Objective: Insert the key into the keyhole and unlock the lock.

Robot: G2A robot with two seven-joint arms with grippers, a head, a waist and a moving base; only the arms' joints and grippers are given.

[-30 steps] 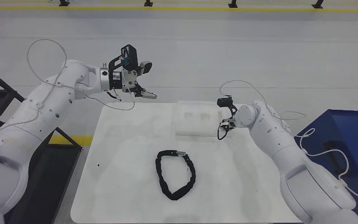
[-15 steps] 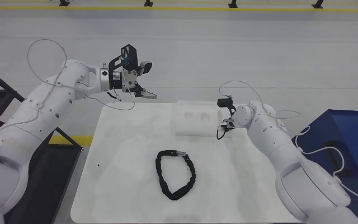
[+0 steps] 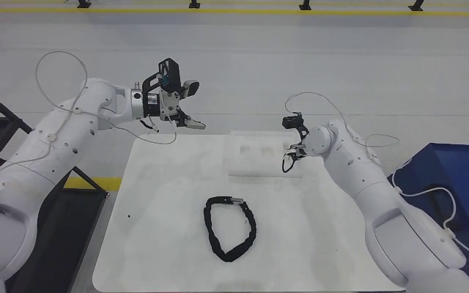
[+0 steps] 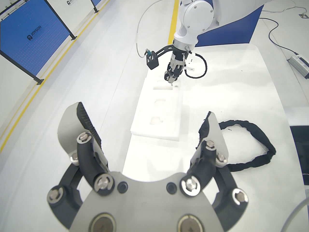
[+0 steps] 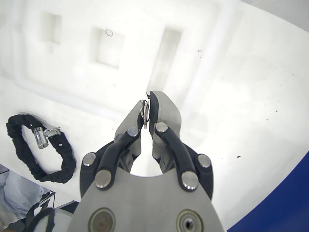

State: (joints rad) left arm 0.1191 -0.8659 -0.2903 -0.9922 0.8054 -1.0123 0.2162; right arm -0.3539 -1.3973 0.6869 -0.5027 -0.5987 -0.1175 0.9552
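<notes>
The key (image 5: 144, 114) is pinched at the tips of the right gripper (image 5: 147, 97) above the tray (image 5: 207, 20) and could be twisted or dropped. The lock (image 5: 43, 137), unheld on the counter (image 5: 253, 85), could be pushed away; the left gripper (image 4: 144, 109) is held open, well apart.

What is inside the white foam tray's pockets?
A small ring lies in the foam tray's middle pocket; the other two look bare. The right gripper hides one pocket's end.
</notes>
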